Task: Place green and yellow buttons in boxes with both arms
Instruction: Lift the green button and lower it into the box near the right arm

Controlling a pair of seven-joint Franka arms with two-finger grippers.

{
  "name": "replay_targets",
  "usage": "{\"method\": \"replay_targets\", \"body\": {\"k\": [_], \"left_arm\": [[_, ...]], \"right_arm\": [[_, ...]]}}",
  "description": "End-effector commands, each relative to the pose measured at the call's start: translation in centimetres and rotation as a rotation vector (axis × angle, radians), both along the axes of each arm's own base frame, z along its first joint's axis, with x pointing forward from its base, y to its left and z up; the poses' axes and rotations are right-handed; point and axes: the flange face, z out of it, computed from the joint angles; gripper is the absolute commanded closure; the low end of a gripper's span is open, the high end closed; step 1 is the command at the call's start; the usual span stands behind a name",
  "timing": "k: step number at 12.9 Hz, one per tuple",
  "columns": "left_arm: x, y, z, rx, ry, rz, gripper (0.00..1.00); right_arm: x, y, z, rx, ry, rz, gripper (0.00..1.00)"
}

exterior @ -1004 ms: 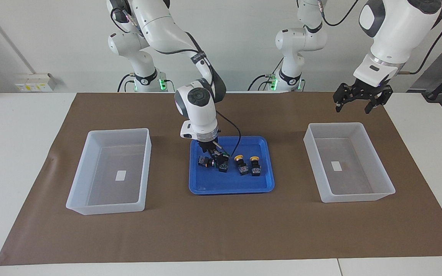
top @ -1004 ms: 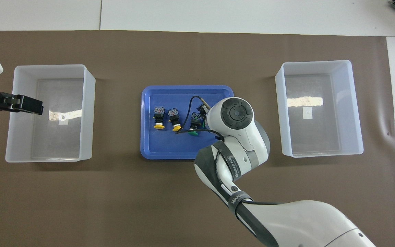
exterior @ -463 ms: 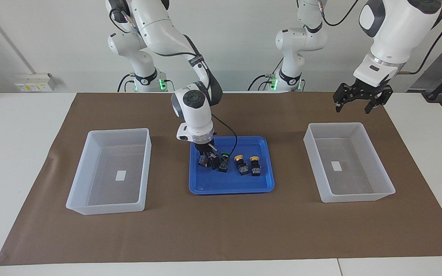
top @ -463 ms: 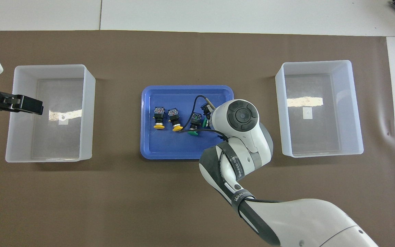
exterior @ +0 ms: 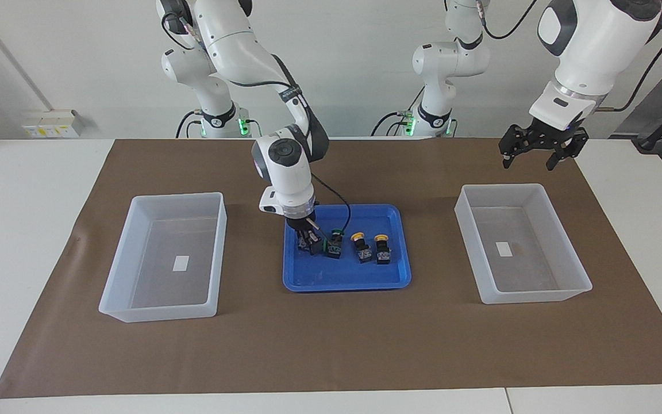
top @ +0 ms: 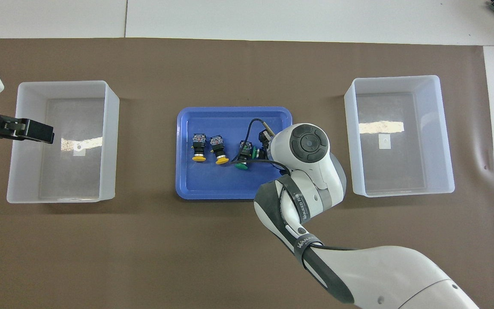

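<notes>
Right hand [exterior: 310, 238] is down inside the shallow blue plastic tray [exterior: 342, 277], at the end of the button row nearest the right arm's end of the surface [exterior: 20, 201]. It sits right over a dark switch body [exterior: 302, 244] that it mostly hides. It has not yet closed on that body, and what colour the cap is cannot be told.

Just beside it lies a push-button switch with a round green cap [exterior: 334, 244]. Farther along the row, toward the left arm's end, two switches with round yellow caps [exterior: 361, 246] [exterior: 382, 247] lie side by side, close together but apart. All of them have their caps turned toward the robots' edge.

The tray rests in the middle of the surface on a brown paper mat [exterior: 331, 345]. One translucent white plastic box [exterior: 158, 310] stands toward the right arm's end, a second identical box [exterior: 538, 296] toward the left arm's end. Each holds only a small white label.

The left hand [exterior: 541, 150] waits in the air over the edge of that second box, fully spread and holding nothing.
</notes>
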Motion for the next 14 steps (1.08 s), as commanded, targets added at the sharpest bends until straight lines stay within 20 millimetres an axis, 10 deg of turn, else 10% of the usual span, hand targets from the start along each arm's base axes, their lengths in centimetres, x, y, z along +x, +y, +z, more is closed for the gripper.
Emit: {"method": "replay_targets", "body": {"k": [1,4,7,10,14], "left_arm": [[-0.7,0.2,0.1,0.024,0.001,0.010,0.00],[-0.7,0.2,0.1,0.024,0.001,0.010,0.00],[-0.7,0.2,0.1,0.024,0.001,0.010,0.00],[-0.7,0.2,0.1,0.024,0.001,0.010,0.00],[-0.7,0.2,0.1,0.024,0.003,0.010,0.00]], "right_arm": [[-0.3,-0.3,0.5,0.013,-0.010,-0.005,0.95],[0.1,-1.0,3.3,0.028,-0.018,-0.019,1.00],[1.7,-4.9,12.3,0.017,0.012,0.037,1.00],[3.0,-12.3,16.8,-0.013,0.018,0.271,1.00],[4.2,-25.8,16.5,-0.049,0.013,0.754,1.00]]}}
